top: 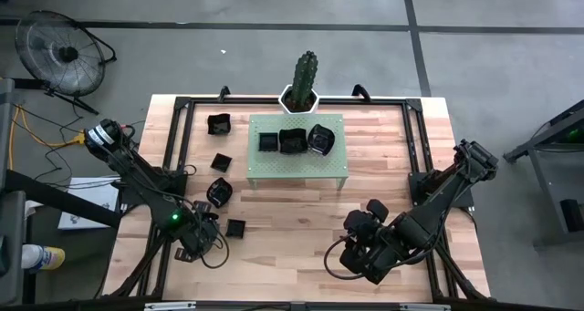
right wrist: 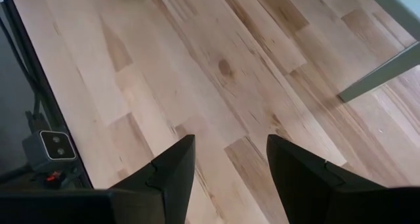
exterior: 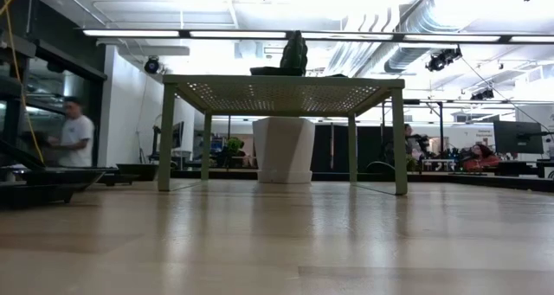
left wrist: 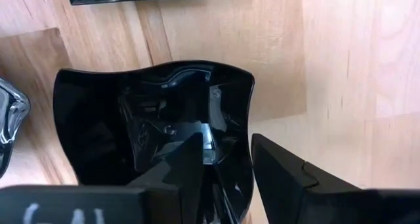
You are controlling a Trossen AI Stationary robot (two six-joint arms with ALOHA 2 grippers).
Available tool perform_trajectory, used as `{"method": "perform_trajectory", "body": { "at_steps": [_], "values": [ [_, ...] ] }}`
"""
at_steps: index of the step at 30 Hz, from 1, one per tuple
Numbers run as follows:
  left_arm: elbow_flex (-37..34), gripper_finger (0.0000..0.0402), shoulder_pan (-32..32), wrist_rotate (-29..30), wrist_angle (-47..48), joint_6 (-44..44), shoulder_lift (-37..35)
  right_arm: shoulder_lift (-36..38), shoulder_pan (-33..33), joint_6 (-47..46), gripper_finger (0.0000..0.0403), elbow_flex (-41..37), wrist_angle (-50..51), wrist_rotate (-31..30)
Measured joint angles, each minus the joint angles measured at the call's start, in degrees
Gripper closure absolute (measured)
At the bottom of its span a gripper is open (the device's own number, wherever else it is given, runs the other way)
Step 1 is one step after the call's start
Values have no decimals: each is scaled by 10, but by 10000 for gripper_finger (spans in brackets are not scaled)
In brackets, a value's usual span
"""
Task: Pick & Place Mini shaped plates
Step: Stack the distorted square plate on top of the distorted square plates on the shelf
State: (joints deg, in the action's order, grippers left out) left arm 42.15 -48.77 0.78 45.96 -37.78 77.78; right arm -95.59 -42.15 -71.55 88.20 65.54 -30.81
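Note:
In the left wrist view a glossy black wavy-edged mini shaped plate (left wrist: 151, 112) lies on the wooden table, and my left gripper (left wrist: 226, 171) stands straight above it, partly open over its rim. In the high view my left gripper (top: 196, 238) hides this plate, near the table's front left. Other mini shaped plates lie close by: a square one (top: 235, 227) and one farther back (top: 219, 192). Three more sit on the pale green stand (top: 297, 165). My right gripper (right wrist: 230, 171) hangs open over bare wood at the front right. My left gripper has the plate's raised rim wall (left wrist: 244, 152) between its two fingers, one finger (left wrist: 190, 165) inside the dish and the other (left wrist: 282, 175) outside it. The fingers point down from above. The plate rests on the table.
A potted cactus (top: 304, 74) stands behind the stand at the far edge. Two further black plates (top: 219, 124) (top: 221, 160) lie left of the stand. Black frame rails (top: 178, 138) run along the table's sides. Bare wood lies between the two arms. A person (exterior: 74, 135) shows in the room behind.

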Motion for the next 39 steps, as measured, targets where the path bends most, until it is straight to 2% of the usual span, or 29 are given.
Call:
{"method": "perform_trajectory", "body": {
  "at_steps": [17,21,28,34,39],
  "values": [
    [-18,281,0,-5,-24,-30,0,0,0,0,219,0,0,-3],
    [-18,308,0,-6,-24,-30,0,0,0,0,219,0,0,-3],
    [-18,390,0,-11,-20,-30,-1,0,0,0,219,0,0,-3],
    [-10,399,0,-15,-11,-30,0,0,0,0,219,0,0,-3],
    [38,400,0,-17,54,-26,0,0,0,0,219,0,2,3]
  ]
}}
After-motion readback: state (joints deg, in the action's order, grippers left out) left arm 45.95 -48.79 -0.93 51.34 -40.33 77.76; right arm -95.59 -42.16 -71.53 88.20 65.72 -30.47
